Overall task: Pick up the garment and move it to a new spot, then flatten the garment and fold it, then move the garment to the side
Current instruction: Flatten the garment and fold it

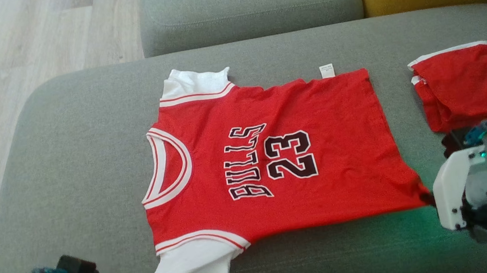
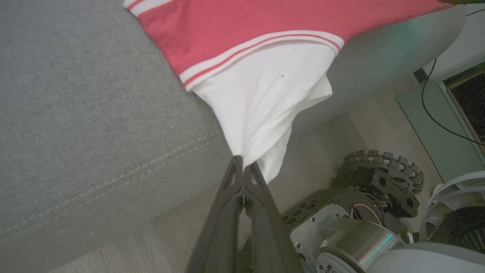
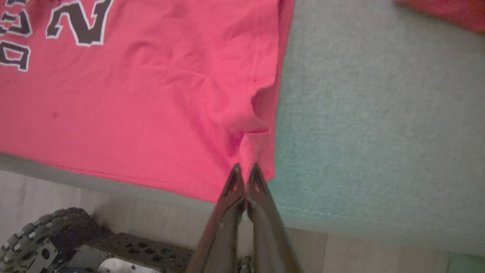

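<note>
- The garment (image 1: 273, 160), a red jersey with the print facing up, is lying spread out on the grey couch cushion (image 1: 71, 172). It's stretching between the two grippers, neck hole toward the left one and hem toward the right one.
- The left gripper (image 2: 242, 167) is pinching the tip of the white sleeve (image 2: 261, 98). The jaws are clenched on the fabric, which is fanning out right ahead of them and drooping over the cushion's front edge.
- The right gripper (image 3: 245, 170) is doing the same at the other end, with the jaws clamped on the hem corner (image 3: 252, 151). A little pucker of red cloth is bunching up just ahead of the tips.
- Progress-wise, the pick-up-and-relocate part is looking done, and the flattening seems to be what's going on right now. The body is mostly smooth, with a few wrinkles hanging around near the right jaws.
- Folding isn't showing any start yet, since no layer is doubled over. Moving it aside is waiting too.
- A folded red piece (image 1: 469, 85) is sitting just beyond the right gripper, apart from the jersey. That's probably marking the "side" spot, but it's only a guess.
</note>
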Tool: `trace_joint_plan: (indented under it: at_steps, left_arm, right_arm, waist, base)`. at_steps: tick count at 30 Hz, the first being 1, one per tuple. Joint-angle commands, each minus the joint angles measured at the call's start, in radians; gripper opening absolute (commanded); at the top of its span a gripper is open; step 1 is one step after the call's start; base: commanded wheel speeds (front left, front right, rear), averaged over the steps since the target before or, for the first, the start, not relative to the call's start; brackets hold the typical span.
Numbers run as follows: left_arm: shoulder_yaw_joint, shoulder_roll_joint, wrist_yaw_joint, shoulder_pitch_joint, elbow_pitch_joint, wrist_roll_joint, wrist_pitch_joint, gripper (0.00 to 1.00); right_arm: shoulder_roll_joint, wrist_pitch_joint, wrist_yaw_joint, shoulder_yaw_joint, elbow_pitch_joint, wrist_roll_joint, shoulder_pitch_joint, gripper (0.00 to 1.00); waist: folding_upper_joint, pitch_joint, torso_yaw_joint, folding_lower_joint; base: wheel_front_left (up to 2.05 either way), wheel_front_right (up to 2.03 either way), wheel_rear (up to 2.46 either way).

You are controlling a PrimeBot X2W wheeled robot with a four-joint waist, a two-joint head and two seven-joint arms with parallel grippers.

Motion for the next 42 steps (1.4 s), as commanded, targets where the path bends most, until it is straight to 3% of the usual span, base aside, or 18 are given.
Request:
trace_joint_plan:
  at_steps: [1, 7, 16, 21, 31, 42]
  left_arm:
    - [0.057, 0.051, 0.005, -0.070, -0.023, 0.001, -0.015, 0.00]
    - [0.074, 0.043, 0.012, -0.123, -0.035, 0.008, -0.006, 0.00]
    - [0.114, 0.041, 0.005, -0.265, -0.005, 0.049, 0.011, 0.00]
    - [0.142, -0.001, 0.004, -0.364, 0.040, 0.070, -0.004, 0.00]
    - [0.152, -0.105, 0.000, -0.527, 0.186, 0.118, -0.039, 0.00]
    - [0.139, -0.196, -0.005, -0.628, 0.352, 0.158, -0.092, 0.00]
  right_arm:
    - [-0.020, 0.005, 0.000, -0.001, -0.042, -0.010, -0.026, 0.00]
    - [0.029, 0.045, 0.000, -0.062, -0.124, -0.068, -0.036, 0.00]
    - [0.002, 0.097, 0.000, 0.035, -0.170, -0.122, -0.123, 0.00]
    - [0.000, 0.092, 0.000, 0.060, -0.124, -0.136, -0.217, 0.00]
    - [0.025, -0.026, 0.000, 0.089, 0.047, -0.192, -0.389, 0.00]
    - [0.069, -0.154, 0.000, 0.108, 0.191, -0.199, -0.463, 0.00]
  waist:
    - [-0.0001, 0.004, -0.002, 0.0001]
    - [-0.0001, 0.036, -0.014, 0.0001]
    - [-0.0001, 0.127, -0.023, 0.0001]
    - [-0.0001, 0.182, -0.017, 0.0001]
    - [-0.0001, 0.278, -0.007, 0.0001]
    - [-0.0001, 0.325, -0.010, 0.0001]
  base:
    - [0.00, 0.00, 0.00]
    - [0.00, 0.00, 0.00]
    - [0.00, 0.00, 0.00]
    - [0.00, 0.00, 0.00]
    - [0.00, 0.00, 0.00]
    - [0.00, 0.00, 0.00]
